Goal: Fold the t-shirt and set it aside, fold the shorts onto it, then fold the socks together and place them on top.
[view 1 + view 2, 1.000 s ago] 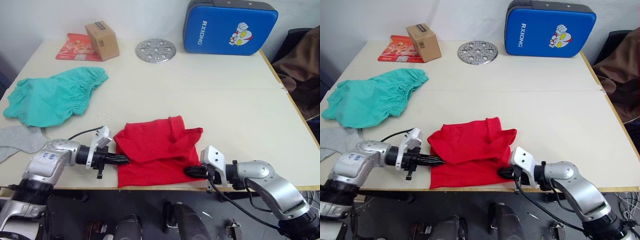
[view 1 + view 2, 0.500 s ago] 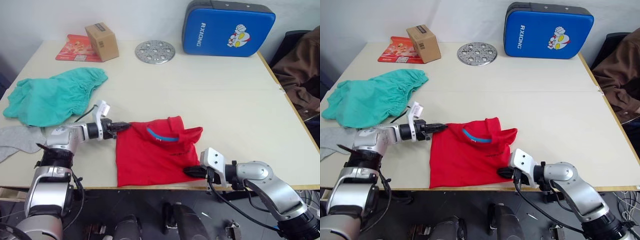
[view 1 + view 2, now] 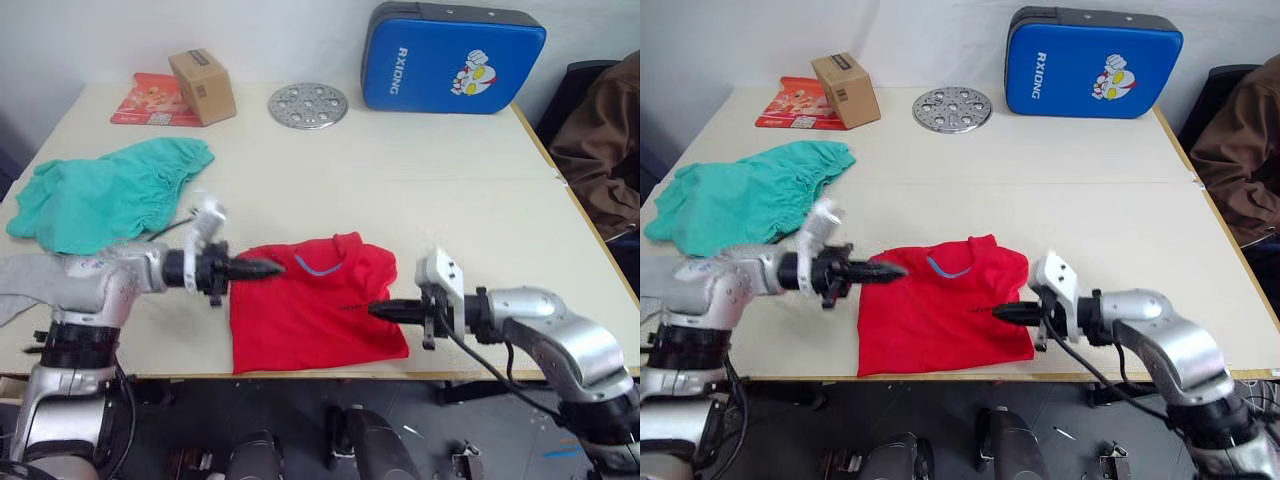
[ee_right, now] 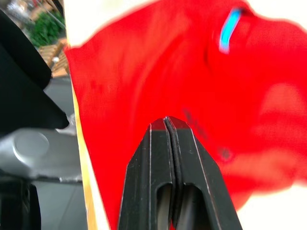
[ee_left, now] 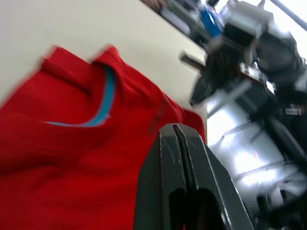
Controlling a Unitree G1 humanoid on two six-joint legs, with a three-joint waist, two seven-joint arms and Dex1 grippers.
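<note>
Cream-coloured and smooth, the bench [image 3: 450, 200] ran wide under a white wall, and near its front edge lay the t-shirt [image 3: 315, 315], a bright red piece of soft fabric folded into a rough rectangle. A blue band lined the inside of its collar, which faced the far side, and a small dark print sat on the chest; the cloth lay mostly flat, with gentle wrinkles and one rumpled flap near the collar. The left hand [image 3: 268, 267] reached in over the shirt's left shoulder, its two black fingers clenched together with nothing between them. The right hand [image 3: 380, 309] hovered over the shirt's right edge, its fingers likewise pressed shut and empty.

Well apart, toward the left rear, lay the shorts [image 3: 105, 192], a loose teal heap with a gathered, puckered waistband. Just in front of them, at the bench's left edge, showed a patch of the light grey knit socks [image 3: 22, 290], partly hidden by the left arm.

Along the back stood a padded blue case [image 3: 452, 57] with a cartoon print, a round perforated metal disc [image 3: 308, 104], a small cardboard box [image 3: 203, 86] and a flat red packet [image 3: 145, 100] beside it
</note>
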